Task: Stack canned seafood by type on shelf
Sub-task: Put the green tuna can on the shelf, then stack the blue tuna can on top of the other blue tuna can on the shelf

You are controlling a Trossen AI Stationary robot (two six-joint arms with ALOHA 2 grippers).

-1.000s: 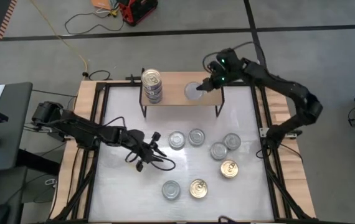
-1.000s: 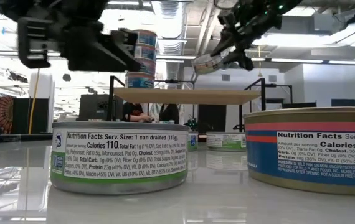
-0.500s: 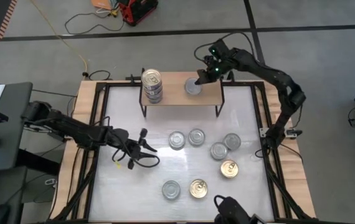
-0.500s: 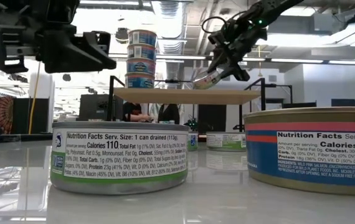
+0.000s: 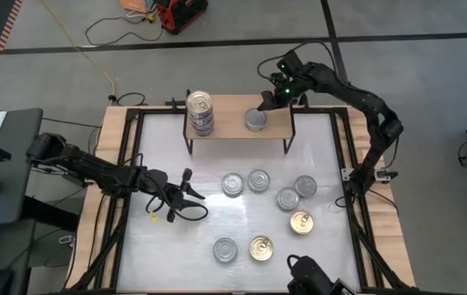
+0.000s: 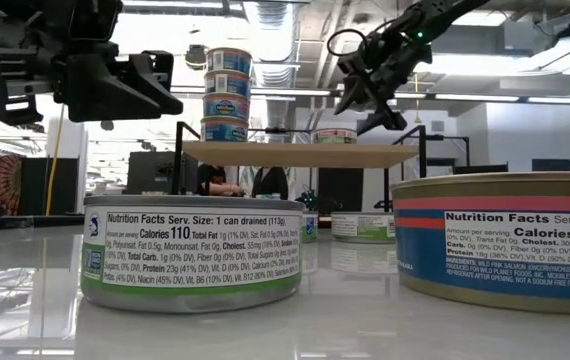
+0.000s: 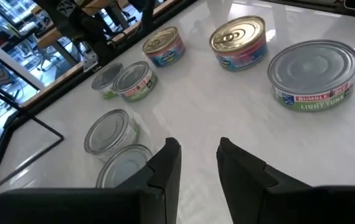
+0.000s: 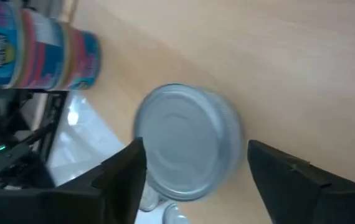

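Lighting's bright and even from overhead, ceiling strip lights show in the low view. The white tabletop (image 5: 217, 213) throws a soft glare and mirrors the cans. From table height the left arm's gripper (image 6: 105, 85) is basically a backlit silhouette, and the nearest can (image 6: 193, 252) is sharp while the room behind goes soft. Right wrist view is blurry, the silver can (image 8: 187, 149) smeared.

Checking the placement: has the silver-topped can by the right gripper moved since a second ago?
Yes. The silver-topped can went from above the shelf down onto its board; the right gripper is open.
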